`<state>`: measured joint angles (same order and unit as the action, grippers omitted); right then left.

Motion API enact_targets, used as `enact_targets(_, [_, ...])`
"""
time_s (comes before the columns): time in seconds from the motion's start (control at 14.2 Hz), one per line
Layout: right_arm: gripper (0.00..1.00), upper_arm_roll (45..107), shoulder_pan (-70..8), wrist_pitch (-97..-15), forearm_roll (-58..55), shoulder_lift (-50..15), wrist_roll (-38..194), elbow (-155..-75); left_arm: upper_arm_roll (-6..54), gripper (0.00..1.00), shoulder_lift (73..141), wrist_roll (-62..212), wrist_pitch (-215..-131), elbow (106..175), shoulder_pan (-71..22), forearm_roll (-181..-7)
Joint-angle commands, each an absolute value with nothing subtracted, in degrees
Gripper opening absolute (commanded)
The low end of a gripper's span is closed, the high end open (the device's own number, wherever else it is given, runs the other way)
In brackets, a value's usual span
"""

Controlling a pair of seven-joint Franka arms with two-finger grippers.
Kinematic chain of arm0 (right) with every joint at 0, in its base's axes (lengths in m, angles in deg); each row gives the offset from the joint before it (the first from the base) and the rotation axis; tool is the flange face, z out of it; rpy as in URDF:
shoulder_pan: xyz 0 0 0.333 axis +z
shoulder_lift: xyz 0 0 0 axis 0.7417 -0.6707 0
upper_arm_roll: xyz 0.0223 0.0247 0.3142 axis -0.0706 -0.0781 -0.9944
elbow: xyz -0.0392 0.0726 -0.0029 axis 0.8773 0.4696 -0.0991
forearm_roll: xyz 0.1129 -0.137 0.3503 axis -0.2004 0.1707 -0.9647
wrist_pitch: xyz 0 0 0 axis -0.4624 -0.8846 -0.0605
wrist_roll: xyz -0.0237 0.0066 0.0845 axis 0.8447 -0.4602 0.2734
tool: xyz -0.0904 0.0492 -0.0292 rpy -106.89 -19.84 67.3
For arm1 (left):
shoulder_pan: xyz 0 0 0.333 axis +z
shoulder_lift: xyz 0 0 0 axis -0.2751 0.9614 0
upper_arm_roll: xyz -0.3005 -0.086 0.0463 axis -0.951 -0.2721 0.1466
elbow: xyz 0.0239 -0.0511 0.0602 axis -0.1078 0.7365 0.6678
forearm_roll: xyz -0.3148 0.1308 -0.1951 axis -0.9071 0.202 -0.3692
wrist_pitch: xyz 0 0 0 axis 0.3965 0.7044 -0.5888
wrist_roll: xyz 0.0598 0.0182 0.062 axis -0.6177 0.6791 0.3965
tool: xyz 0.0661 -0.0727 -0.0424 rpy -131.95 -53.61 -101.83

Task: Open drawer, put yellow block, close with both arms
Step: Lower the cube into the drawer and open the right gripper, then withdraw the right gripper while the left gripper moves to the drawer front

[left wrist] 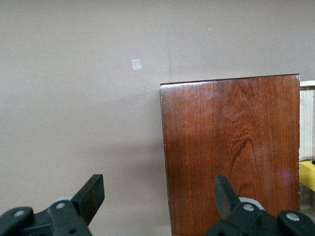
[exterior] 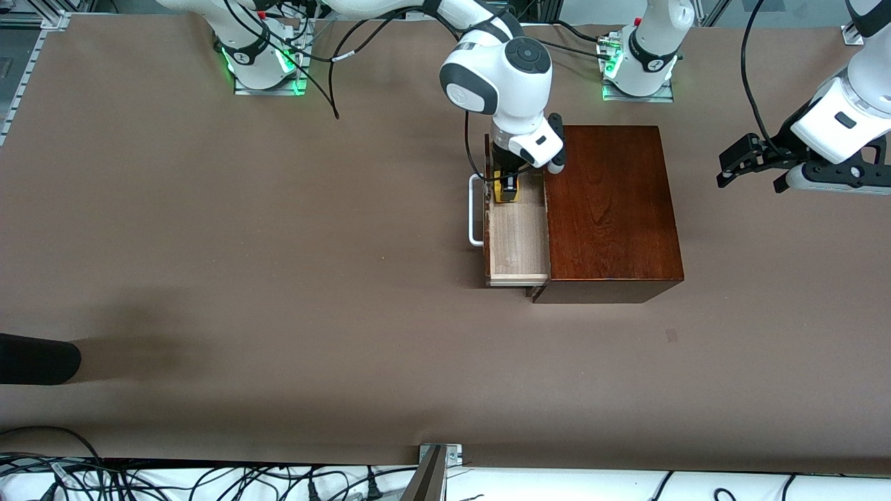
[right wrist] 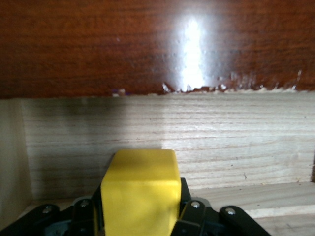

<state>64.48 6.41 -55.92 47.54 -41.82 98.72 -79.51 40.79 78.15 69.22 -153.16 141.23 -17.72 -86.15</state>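
Observation:
The drawer (exterior: 518,240) of the dark reddish-brown box (exterior: 612,209) stands pulled out toward the right arm's end, its white handle (exterior: 475,212) leading and its pale wood inside showing. My right gripper (exterior: 507,186) reaches down into the drawer, shut on the yellow block (exterior: 506,193). The right wrist view shows the yellow block (right wrist: 140,194) between the black fingers, low over the drawer floor (right wrist: 275,196). My left gripper (exterior: 750,179) hangs open over the table beside the box, toward the left arm's end. In the left wrist view the box stands behind the right-hand finger.
A dark rounded object (exterior: 38,358) juts in at the right arm's end, near the front camera. A small mark (exterior: 672,335) lies on the brown tabletop nearer the camera than the box. Cables and a metal bracket (exterior: 440,456) line the near edge.

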Motion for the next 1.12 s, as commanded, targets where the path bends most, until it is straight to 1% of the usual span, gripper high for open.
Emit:
enact_targets(0.0, [0.0, 64.14, 6.08, -55.73, 48.41, -43.18, 99.58, -79.07, 40.97, 1.0, 79.02, 68.36, -152.27, 139.35, -18.08, -86.57])
enact_targets(0.14, [0.0, 64.23, 6.0, -55.38, 48.41, -42.91, 99.67, -78.8, 40.97, 1.0, 79.11, 68.36, -152.27, 139.35, -18.08, -86.57])
enact_targets(0.21, [0.1, 64.23, 6.0, -55.73, 48.5, -42.91, 99.75, -78.63, 40.97, 1.0, 79.11, 68.27, -152.27, 139.35, -18.08, -86.57])
enact_targets(0.28, [0.99, 64.32, 5.91, -56.08, 48.41, -42.91, 99.84, -78.45, 40.97, 1.0, 79.11, 68.36, -152.27, 139.35, -18.08, -86.57])
enact_targets(0.49, [1.0, 64.58, 5.82, -55.29, 48.15, -41.34, 99.58, -78.19, 40.97, 1.0, 79.11, 68.27, -152.27, 139.35, -18.08, -86.57])
enact_targets(0.63, [1.0, 64.32, 4.07, -53.2, 47.54, -37.66, 99.58, -78.19, 40.97, 1.0, 79.11, 68.27, -152.27, 139.35, -18.08, -86.57])
enact_targets(0.77, [1.0, 63.88, -0.14, -49.77, 43.25, -32.22, 99.67, -78.19, 40.97, 1.0, 79.11, 68.18, -152.27, 139.35, -18.08, -86.57])
enact_targets(0.91, [1.0, 64.49, -3.83, -47.04, 42.43, -28.17, 99.41, -78.19, 40.97, 1.0, 79.2, 66.61, -152.27, 139.35, -17.64, -86.92])
enact_targets(1.05, [1.0, 64.41, -10.23, -46.68, 41.82, -24.74, 99.05, -78.19, 40.97, 1.0, 79.2, 66.16, -152.36, 139.27, -17.63, -86.83])
